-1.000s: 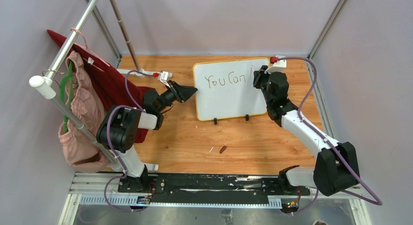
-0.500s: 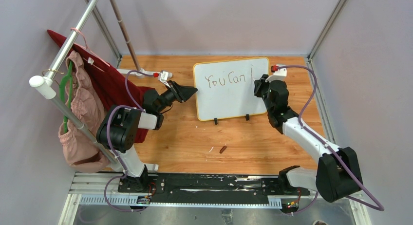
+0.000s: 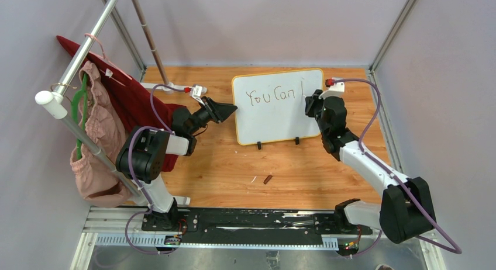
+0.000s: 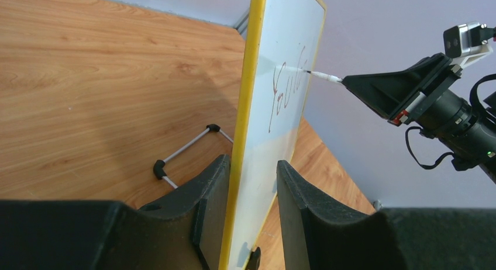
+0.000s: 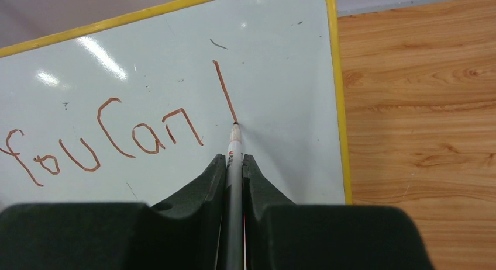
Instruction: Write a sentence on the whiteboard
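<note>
Right fingers (image 5: 219, 170): clamped on a thin marker (image 5: 234, 156) that runs out between them. The marker's dark tip touches the whiteboard (image 5: 281, 77) at the lower end of a single reddish-brown, slightly slanted stroke.

The sentence (image 5: 117, 141) reads "You Can" in one line. The stroke sits just right of the "n", near the board's top right corner. A short stray dark mark lies above the stroke.

Left fingers (image 4: 282, 179): one on each side of the whiteboard's yellow left rim, part open around it. One finger lies against the back, the other stands off the written face. A wire prop (image 4: 187, 147) with black ends shows behind the board, resting on the counter (image 4: 88, 77).

Top view: the whiteboard (image 3: 275, 115) stands on its two black clip feet (image 3: 258, 145) at the far middle of the wooden counter (image 3: 234, 165). The left arm (image 3: 193, 121) reaches its left edge and the right arm (image 3: 330, 115) its right side.

A small brown piece (image 3: 268, 179) lies alone on the counter in front of the board, well apart from it. At far left a metal rail (image 3: 76, 65) carries a red cloth (image 3: 131, 100) and a pink garment (image 3: 96, 135).
</note>
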Controlling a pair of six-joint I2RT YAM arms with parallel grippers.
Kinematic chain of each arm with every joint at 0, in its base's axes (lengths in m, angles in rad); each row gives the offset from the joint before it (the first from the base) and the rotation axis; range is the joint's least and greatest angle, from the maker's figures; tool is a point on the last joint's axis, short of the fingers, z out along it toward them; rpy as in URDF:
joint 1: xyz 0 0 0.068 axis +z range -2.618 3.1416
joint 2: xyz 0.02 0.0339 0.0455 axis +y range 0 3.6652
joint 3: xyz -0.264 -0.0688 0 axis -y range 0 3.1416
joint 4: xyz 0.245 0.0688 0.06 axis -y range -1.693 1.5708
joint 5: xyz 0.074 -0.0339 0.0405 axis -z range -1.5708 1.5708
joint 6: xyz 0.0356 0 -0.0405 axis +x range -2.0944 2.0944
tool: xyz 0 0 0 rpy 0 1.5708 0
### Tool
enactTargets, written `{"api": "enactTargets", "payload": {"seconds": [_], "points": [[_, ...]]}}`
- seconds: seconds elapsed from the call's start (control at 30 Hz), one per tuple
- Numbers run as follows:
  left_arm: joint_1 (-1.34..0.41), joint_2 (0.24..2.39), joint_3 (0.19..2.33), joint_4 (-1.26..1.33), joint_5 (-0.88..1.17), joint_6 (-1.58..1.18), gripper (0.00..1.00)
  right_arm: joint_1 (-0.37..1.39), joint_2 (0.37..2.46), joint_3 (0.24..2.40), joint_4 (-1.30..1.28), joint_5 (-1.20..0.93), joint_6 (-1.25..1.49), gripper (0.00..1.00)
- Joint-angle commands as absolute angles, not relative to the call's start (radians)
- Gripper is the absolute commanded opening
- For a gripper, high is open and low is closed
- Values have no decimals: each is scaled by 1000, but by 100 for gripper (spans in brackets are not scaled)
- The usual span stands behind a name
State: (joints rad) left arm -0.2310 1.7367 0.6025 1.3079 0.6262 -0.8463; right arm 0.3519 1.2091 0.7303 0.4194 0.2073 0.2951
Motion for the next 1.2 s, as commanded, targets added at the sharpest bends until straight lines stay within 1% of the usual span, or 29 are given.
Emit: {"api": "enactTargets", "payload": {"seconds": [0.0,0.33,0.67,0.93,1.17], "points": [[-229,1762,591,1322,648,-876,40,336,1226,787,413,182,296,0],[-229,1761,590,1322,648,-877,40,354,1252,816,411,159,294,0],[-229,1760,590,1323,647,-879,40,369,1240,778,402,143,299,0],[-229,1759,590,1324,649,-880,40,370,1212,734,388,166,296,0],[-229,1759,589,1331,649,-885,40,369,1203,736,362,193,278,0]]}}
